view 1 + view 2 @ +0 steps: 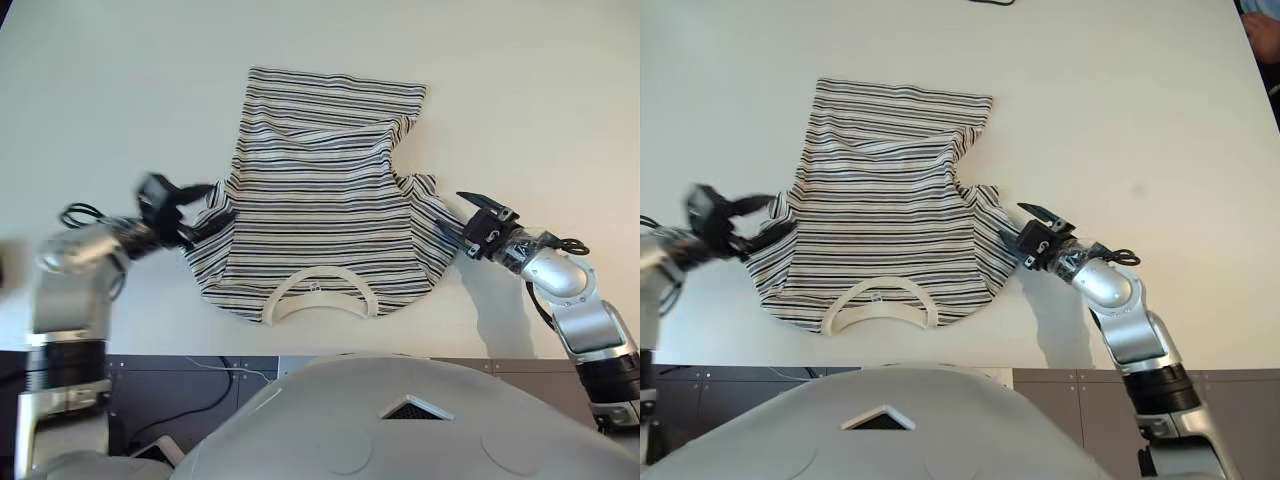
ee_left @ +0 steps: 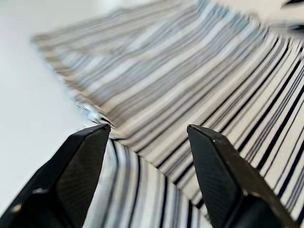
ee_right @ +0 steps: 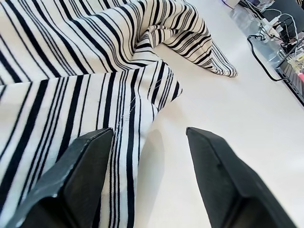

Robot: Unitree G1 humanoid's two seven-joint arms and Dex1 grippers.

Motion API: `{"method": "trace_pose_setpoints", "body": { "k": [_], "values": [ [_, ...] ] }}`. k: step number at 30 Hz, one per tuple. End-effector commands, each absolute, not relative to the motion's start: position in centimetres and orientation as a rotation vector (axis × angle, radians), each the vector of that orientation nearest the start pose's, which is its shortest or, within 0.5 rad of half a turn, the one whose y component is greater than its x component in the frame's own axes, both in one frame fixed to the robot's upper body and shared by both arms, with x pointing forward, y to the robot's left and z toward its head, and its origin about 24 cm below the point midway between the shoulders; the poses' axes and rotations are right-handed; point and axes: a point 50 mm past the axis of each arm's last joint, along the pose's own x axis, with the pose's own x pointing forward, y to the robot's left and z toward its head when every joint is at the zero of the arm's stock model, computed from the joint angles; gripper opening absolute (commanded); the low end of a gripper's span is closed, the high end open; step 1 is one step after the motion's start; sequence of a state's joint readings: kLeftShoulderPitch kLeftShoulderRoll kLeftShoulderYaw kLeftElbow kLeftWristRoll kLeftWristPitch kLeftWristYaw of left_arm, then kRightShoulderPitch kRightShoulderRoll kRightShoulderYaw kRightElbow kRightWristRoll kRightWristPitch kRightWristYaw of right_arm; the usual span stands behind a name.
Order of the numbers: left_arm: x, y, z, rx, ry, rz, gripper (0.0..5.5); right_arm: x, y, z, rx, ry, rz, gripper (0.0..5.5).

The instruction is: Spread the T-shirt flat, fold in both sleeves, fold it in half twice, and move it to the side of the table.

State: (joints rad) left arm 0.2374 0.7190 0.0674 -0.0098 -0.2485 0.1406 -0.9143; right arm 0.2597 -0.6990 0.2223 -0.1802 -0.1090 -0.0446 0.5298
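- A striped T-shirt (image 1: pixel 315 215) is pictured lying near the middle of a white table (image 1: pixel 100 100), its collar (image 1: pixel 322 290) turned towards the robot and its hem (image 1: pixel 335 85) at the far end.
- The garment is not yet fully flat. The far right corner is creased and drawn inwards, but the right sleeve (image 3: pixel 142 95) is spread out beside the body of the shirt.
- The left gripper (image 2: pixel 148 129) is shown at the left sleeve (image 1: pixel 205 238), its fingers spread wide with striped cloth beneath the gap. Whether the cloth is touched cannot be told.
- The right gripper (image 3: pixel 149 130) is held low at the right sleeve, likewise spread and pinching nothing. One finger is over the fabric and the other over bare table.
- The shirt is judged to be light, soft and limp (a thin knit, by the look of its folds). It can be expected to sag, bunch and drag along the smooth top rather than keep any shape.
- A hold is best taken at each sleeve's outer edge, with both layers pinched together. The cloth should be lifted only slightly before being laid inwards, so that the body is not pulled askew.
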Motion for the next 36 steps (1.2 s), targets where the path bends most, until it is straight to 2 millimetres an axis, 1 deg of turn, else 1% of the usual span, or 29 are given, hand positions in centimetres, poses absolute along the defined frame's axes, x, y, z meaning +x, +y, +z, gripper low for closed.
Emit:
{"method": "trace_pose_setpoints", "body": {
  "k": [1, 4, 6, 8, 9, 10, 12, 13, 14, 15, 16, 17, 18, 19, 20, 21, 22, 24, 26, 27, 29, 32, 34, 35, 36],
  "values": [
    [17.0, 26.1, 0.2, 0.441, 0.562, -0.741, 3.0, 13.9, -23.3, 0.5, -0.707, 0.601, 0.908, 2.86],
    [16.1, 25.9, -0.5, 0.471, 0.553, -0.727, 3.0, 12.7, -24.5, 1.5, -0.708, 0.643, 0.944, 2.86],
    [15.3, 25.2, -0.3, 0.445, 0.531, -0.739, 3.0, 12.9, -25.0, 2.1, -0.722, 0.64, 0.936, 2.86],
    [14.8, 23.8, 0.7, 0.394, 0.489, -0.783, 3.0, 14.6, -24.4, 4.0, -0.656, 0.536, 0.886, 2.86],
    [14.3, 23.1, 1.4, 0.362, 0.474, -0.817, 3.0, 16.0, -23.9, 5.7, -0.584, 0.443, 0.846, 2.86],
    [14.0, 22.6, 1.8, 0.34, 0.468, -0.838, 3.0, 16.8, -23.5, 6.9, -0.533, 0.382, 0.827, 2.86],
    [13.3, 22.4, 2.0, 0.342, 0.499, -0.885, 3.0, 19.4, -22.6, 9.8, -0.432, 0.224, 0.777, 2.86],
    [13.2, 22.7, 1.9, 0.359, 0.517, -0.887, 3.0, 20.5, -22.1, 10.7, -0.401, 0.179, 0.768, 2.86],
    [13.5, 23.2, 1.7, 0.379, 0.527, -0.874, 3.0, 21.3, -21.4, 10.5, -0.397, 0.171, 0.774, 2.86],
    [14.1, 23.7, 1.8, 0.396, 0.521, -0.847, 3.0, 22.0, -20.7, 9.2, -0.435, 0.206, 0.789, 2.86],
    [14.6, 23.9, 1.9, 0.401, 0.51, -0.819, 3.0, 22.5, -20.1, 7.6, -0.465, 0.249, 0.796, 2.86],
    [14.8, 24.0, 1.8, 0.402, 0.505, -0.809, 3.0, 23.0, -19.9, 5.1, -0.524, 0.318, 0.777, 2.86],
    [14.8, 24.0, 1.7, 0.4, 0.504, -0.806, 3.0, 23.4, -19.8, 3.2, -0.565, 0.37, 0.756, 2.86],
    [14.8, 23.9, 1.5, 0.397, 0.509, -0.811, 3.0, 23.3, -20.0, 1.2, -0.615, 0.428, 0.736, 2.86],
    [14.8, 23.9, 1.3, 0.399, 0.514, -0.818, 3.0, 22.7, -20.8, -0.5, -0.651, 0.487, 0.704, 2.86],
    [14.8, 24.0, 1.3, 0.399, 0.519, -0.822, 3.0, 21.9, -21.7, -1.3, -0.659, 0.52, 0.684, 2.86],
    [14.7, 24.0, 1.2, 0.398, 0.523, -0.822, 3.0, 21.3, -22.4, -1.6, -0.656, 0.537, 0.663, 2.86],
    [14.4, 24.1, 0.9, 0.396, 0.531, -0.816, 3.0, 20.6, -23.5, -1.3, -0.646, 0.533, 0.64, 2.86],
    [14.5, 24.0, 0.6, 0.4, 0.526, -0.802, 3.0, 20.0, -23.8, -0.5, -0.622, 0.511, 0.639, 2.86],
    [14.8, 23.9, 0.5, 0.405, 0.515, -0.786, 3.0, 19.7, -23.8, 0.0, -0.61, 0.498, 0.65, 2.86],
    [16.0, 23.1, 0.7, 0.393, 0.461, -0.752, 3.0, 19.5, -23.5, 1.6, -0.577, 0.449, 0.667, 2.86],
    [16.6, 21.9, 1.0, 0.373, 0.407, -0.745, 3.0, 21.3, -23.4, 3.4, -0.583, 0.365, 0.613, 2.86],
    [17.0, 21.1, 1.6, 0.361, 0.371, -0.764, 3.0, 22.9, -22.0, 5.9, -0.467, 0.217, 0.568, 2.86],
    [17.1, 20.6, 2.0, 0.345, 0.351, -0.782, 3.0, 24.0, -20.9, 7.5, -0.401, 0.133, 0.558, 2.86],
    [17.1, 20.2, 2.4, 0.336, 0.339, -0.795, 3.0, 24.7, -20.0, 8.5, -0.356, 0.082, 0.559, 2.86]
  ]
}}
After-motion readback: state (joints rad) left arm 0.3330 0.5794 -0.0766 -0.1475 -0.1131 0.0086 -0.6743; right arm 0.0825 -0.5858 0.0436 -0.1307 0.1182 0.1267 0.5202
